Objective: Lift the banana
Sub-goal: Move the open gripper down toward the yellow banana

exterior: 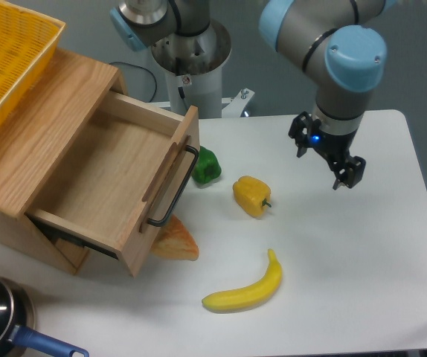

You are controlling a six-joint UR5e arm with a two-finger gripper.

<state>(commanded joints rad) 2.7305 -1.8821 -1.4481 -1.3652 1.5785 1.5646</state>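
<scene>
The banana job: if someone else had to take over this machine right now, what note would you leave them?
Gripper: open, empty, in the air above the right half of the table, touching nothing.
Banana: lying flat near the table's front edge, left of and in front of the gripper, free of other things.
Nearby: yellow pepper and green pepper farther back, beside the open wooden drawer.
Done: nothing yet; the banana is not grasped.
Left: move over the banana, come down, close on it, lift.
</scene>
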